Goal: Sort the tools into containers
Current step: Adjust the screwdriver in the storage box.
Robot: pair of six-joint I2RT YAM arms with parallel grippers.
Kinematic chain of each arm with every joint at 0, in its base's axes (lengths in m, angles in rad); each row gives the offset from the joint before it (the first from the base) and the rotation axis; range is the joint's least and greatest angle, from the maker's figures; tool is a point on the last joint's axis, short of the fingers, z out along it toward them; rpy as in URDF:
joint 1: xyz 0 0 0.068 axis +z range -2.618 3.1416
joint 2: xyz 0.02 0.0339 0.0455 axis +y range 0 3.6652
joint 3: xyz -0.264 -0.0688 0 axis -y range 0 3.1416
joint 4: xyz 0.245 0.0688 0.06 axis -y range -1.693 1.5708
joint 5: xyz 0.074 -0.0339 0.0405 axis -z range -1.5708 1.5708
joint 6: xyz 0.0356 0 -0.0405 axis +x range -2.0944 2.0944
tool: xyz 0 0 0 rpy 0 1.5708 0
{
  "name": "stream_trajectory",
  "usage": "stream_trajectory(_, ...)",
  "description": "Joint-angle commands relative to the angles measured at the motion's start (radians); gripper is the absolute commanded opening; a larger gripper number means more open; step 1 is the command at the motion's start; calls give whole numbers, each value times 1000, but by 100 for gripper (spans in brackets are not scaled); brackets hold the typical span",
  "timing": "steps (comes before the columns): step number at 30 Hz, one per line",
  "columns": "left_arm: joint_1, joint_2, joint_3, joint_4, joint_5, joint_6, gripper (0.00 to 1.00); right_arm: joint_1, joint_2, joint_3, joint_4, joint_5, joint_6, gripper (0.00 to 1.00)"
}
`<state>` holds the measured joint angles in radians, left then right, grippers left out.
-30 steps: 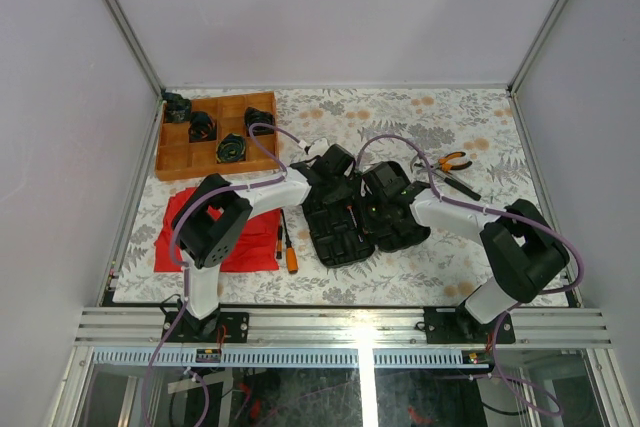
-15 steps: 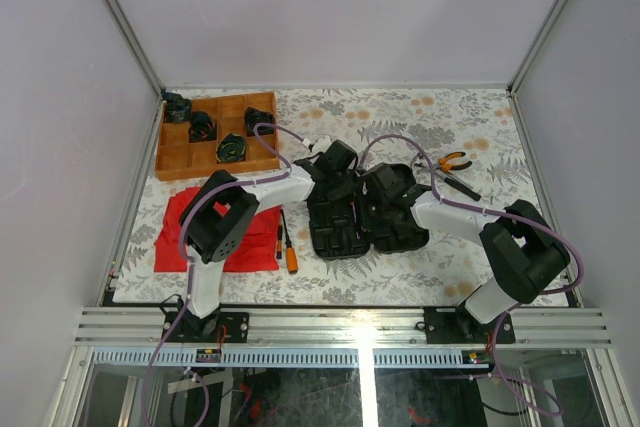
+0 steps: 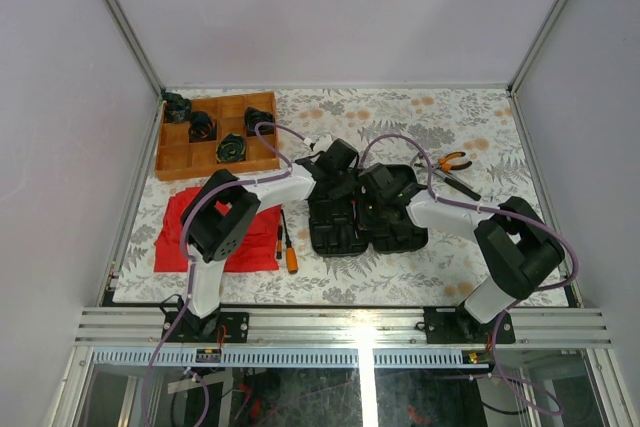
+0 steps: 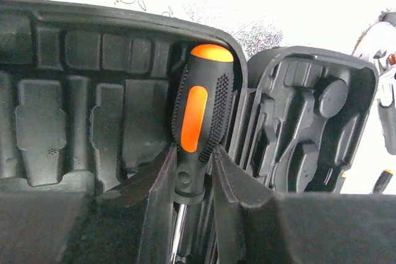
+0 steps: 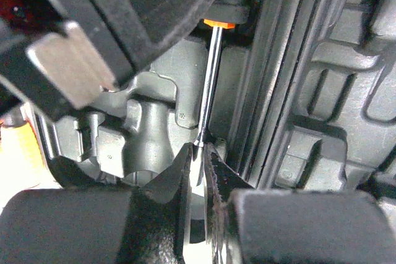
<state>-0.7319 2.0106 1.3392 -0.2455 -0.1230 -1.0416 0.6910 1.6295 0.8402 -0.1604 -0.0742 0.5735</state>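
the left tool (image 4: 193, 153) is clenched on the orange-and-black handle of a screwdriver (image 4: 197, 112). the screwdriver stands against the moulded wall of the open black case (image 4: 74, 91), in the middle of the tabletop (image 3: 470, 127). the right tool (image 5: 198, 153) is pinched tight on the tip of the same screwdriver's metal shaft (image 5: 210, 78). orange-handled pliers (image 3: 455, 160) lie on the tabletop, right of the case.

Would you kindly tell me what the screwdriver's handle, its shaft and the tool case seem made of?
The screwdriver handle looks like hard orange plastic with a black rubbery overmould, matte and dimpled. The screwdriver shaft is metal, polished, with bright highlights. The tool case seems moulded black plastic, dull satin.
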Motion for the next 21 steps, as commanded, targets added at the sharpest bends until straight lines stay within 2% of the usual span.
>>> stream_trajectory(1, -24, 108, -44, -115, 82, -23, 0, 57, 224, -84, -159, 200, 6, 0)
stream_trajectory(9, -23, 106, -50, -112, 81, -17, 0, 102, 262, -152, -80, 194, 83, 0)
stream_trajectory(12, -22, 108, -48, -112, 82, -16, 0, 102, 214, -175, -75, 188, 99, 0)
stream_trajectory(21, -12, 98, -60, -126, 126, -29, 0, 82, 40, -133, -207, 179, 70, 0)
